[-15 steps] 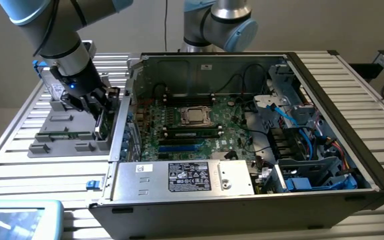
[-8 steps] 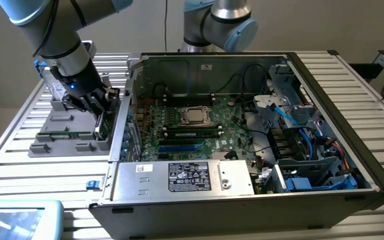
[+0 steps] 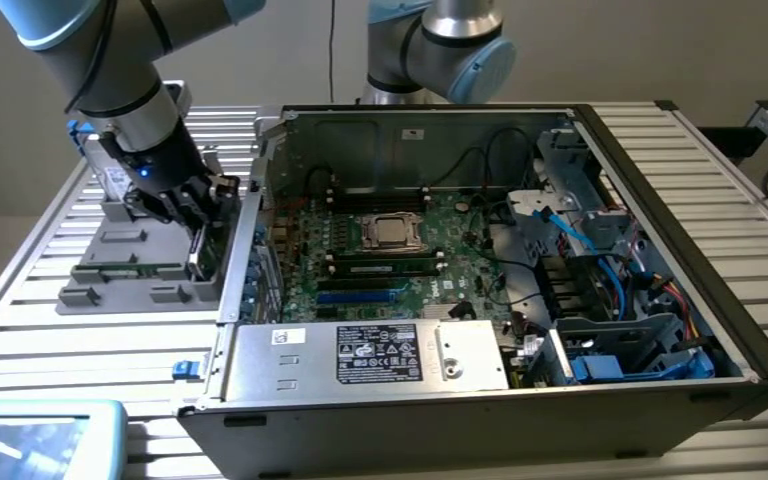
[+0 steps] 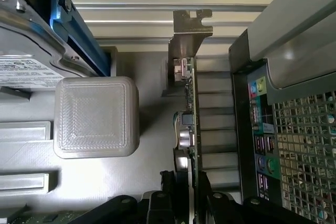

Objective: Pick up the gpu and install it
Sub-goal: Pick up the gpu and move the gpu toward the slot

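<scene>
Two black fingers (image 4: 168, 192) of the tool (image 4: 188, 182) are pressing on the gpu (image 4: 192, 124) from both sides, pinching the thin card near one end. The gpu is standing on its edge, so its green board is showing as a narrow line with small metal parts along it. Its bracket (image 4: 186, 30), of flat silver metal with a notch, is sitting at the far end of the card. Beside the card, a block (image 4: 96, 116) of grey plastic with rounded corners is showing a fine layered texture. Next to it, a hard drive (image 4: 26, 61) of dull metal is carrying a white label, but the print is too small for reading. On the other side of the card, the computer case (image 4: 262, 129) is showing coloured round sockets and a perforated metal grid on its rear wall.

In the exterior view, a power supply (image 3: 371, 355) of bare silver metal is sitting in the near part of the open black case. It is wearing a black label whose writing I cannot read. Behind it, the green motherboard (image 3: 307, 262) is lying flat with a square metal processor socket (image 3: 394, 232). At the exterior view's left, the tool is holding the gpu upright at the grey holder (image 3: 131, 270), just beside the outer wall of the case. I cannot tell whether the card is resting in the holder or is lifted. All is standing on the ribbed aluminium table (image 3: 37, 330).
</scene>
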`<state>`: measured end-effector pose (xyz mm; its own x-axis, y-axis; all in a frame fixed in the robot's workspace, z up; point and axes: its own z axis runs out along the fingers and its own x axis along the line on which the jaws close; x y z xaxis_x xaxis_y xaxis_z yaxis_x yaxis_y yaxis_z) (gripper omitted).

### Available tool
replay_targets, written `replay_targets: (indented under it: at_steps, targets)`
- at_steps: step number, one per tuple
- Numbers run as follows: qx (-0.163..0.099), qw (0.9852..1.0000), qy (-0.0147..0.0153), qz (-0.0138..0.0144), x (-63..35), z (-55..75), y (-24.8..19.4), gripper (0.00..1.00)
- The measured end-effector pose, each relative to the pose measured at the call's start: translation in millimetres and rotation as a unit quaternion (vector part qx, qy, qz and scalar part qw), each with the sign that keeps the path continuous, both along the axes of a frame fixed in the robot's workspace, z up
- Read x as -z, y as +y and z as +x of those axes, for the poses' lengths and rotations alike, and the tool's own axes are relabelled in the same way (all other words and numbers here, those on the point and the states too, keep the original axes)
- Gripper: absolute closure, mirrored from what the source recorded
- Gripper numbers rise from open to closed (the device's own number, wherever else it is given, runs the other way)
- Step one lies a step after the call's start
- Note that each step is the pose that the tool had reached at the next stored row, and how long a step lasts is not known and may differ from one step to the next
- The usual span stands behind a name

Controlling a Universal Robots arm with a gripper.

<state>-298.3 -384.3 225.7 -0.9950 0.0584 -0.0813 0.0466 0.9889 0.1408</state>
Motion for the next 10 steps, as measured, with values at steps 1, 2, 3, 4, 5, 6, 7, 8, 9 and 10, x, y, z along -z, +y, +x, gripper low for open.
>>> replay_targets:
  at_steps: [1,2,3,4,5,6,7,8,9,10]
  targets:
    - [0.0,1.0,0.0002,-0.0001,-2.5,-0.1,0.0,0.72]
    - [0.0,1.0,0.0006,-0.0003,-3.7,-0.1,0.0,0.72]
    - [0.0,1.0,0.0007,-0.0002,-3.7,-0.1,0.0,0.72]
    - [0.0,1.0,0.0009,-0.0001,-3.7,-0.1,0.0,0.72]
    - [0.0,1.0,0.0012,-0.0002,-3.8,-0.1,0.0,0.72]
    - [0.0,1.0,0.0017,-0.0003,-4.4,-0.2,0.0,0.72]
    - [0.0,1.0,0.0019,-0.0004,-7.0,-0.2,-0.1,0.72]
    - [0.0,1.0,0.002,-0.0004,-11.4,-0.4,-0.1,0.72]
    - [0.0,1.0,0.0018,-0.0002,-15.8,-0.5,-0.1,0.72]
    - [0.0,1.0,0.0019,-0.0003,-20.4,-0.6,-0.1,0.72]
